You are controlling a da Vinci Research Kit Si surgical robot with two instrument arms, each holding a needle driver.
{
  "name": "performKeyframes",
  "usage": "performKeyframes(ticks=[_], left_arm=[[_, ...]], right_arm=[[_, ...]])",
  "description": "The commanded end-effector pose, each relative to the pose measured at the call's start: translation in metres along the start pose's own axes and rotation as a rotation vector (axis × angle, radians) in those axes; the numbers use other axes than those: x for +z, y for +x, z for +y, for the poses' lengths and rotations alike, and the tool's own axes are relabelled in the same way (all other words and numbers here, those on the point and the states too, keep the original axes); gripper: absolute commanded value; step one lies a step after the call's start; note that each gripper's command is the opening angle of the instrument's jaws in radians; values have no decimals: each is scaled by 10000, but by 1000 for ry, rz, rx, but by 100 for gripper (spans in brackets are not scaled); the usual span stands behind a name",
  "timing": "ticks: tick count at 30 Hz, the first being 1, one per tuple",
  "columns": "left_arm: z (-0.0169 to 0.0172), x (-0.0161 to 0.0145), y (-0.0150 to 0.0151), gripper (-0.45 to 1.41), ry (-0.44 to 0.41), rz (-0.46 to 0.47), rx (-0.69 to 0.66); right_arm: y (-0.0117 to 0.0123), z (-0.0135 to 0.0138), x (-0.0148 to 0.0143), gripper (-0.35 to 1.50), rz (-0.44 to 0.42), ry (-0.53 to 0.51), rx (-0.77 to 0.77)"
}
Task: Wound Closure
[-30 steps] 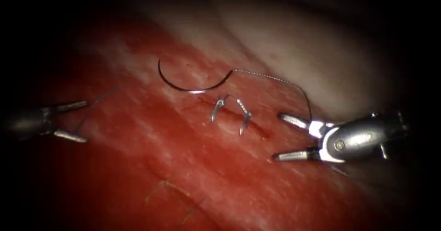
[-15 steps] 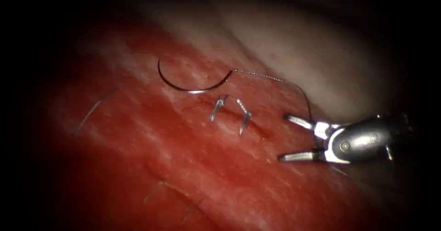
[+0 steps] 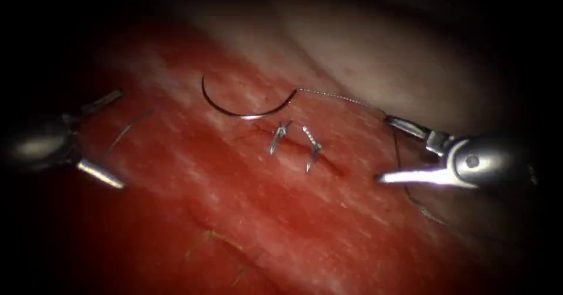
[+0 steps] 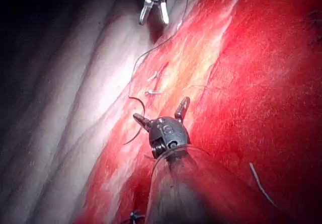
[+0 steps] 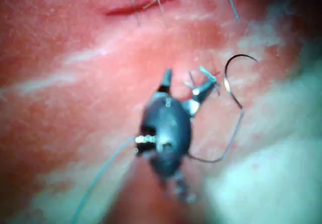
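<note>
Both tools hang over the tissue (image 3: 246, 213) with jaws spread, holding nothing: the left tool (image 3: 105, 139) far left of the cut (image 3: 293, 145), the right tool (image 3: 390, 149) to its right, straddling the thread (image 3: 399, 154). Beyond two stitches (image 3: 293, 139) crossing the cut, the needle (image 3: 249, 108) lies flat and free on the tissue, thread trailing rightward from its end.

Left tool (image 3: 99, 139): shaft lost in darkness at the endoscope's left margin. Right tool (image 3: 393, 149): shaft fading into shadow at right. Thread (image 3: 404, 183): passes behind the right tool's jaws; far end untraceable beyond them. Stitches (image 3: 293, 142) on cut: knot detail too small to tell.
</note>
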Motion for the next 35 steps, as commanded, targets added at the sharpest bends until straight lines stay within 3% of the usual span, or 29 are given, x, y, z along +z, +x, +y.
performKeyframes(ticks=[1,3,5,6,15,35], left_arm=[[3,21,-2,83,-9,7,5],[5,38,1,81,-25,21,11],[6,61,-6,52,-60,46,30],[5,63,-9,51,-65,49,33],[-19,55,-22,47,-96,64,43],[-8,62,-18,52,-94,66,47]], right_arm=[[-1,0,6,135,-11,8,3],[-2,3,7,135,-22,14,16],[-7,5,9,135,-54,33,12],[-8,4,9,135,-61,38,10],[-20,2,13,136,-88,52,-1],[-18,-3,9,136,-84,52,2]])
